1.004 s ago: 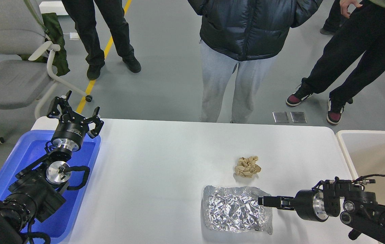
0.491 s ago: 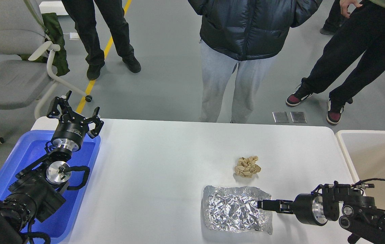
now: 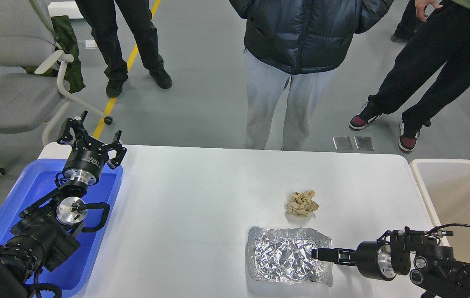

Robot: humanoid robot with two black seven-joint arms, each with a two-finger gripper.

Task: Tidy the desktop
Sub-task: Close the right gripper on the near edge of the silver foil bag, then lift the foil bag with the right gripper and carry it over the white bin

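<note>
White bench [image 3: 202,215] fills mid-view; foil sheet [image 3: 286,260] and crumpled paper [image 3: 302,203] lie right of centre. Right jaws [image 3: 318,254] over foil's edge, opening and grip unclear. Left jaws [image 3: 90,138] spread wide, empty, above blue tray [image 3: 32,186].

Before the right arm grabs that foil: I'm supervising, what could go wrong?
1. The foil lies flat on the desktop; the right gripper, coming in low from the side, may slide or tear it rather than grip it.
2. A pushed sheet could shift towards the paper wad nearby.
</note>
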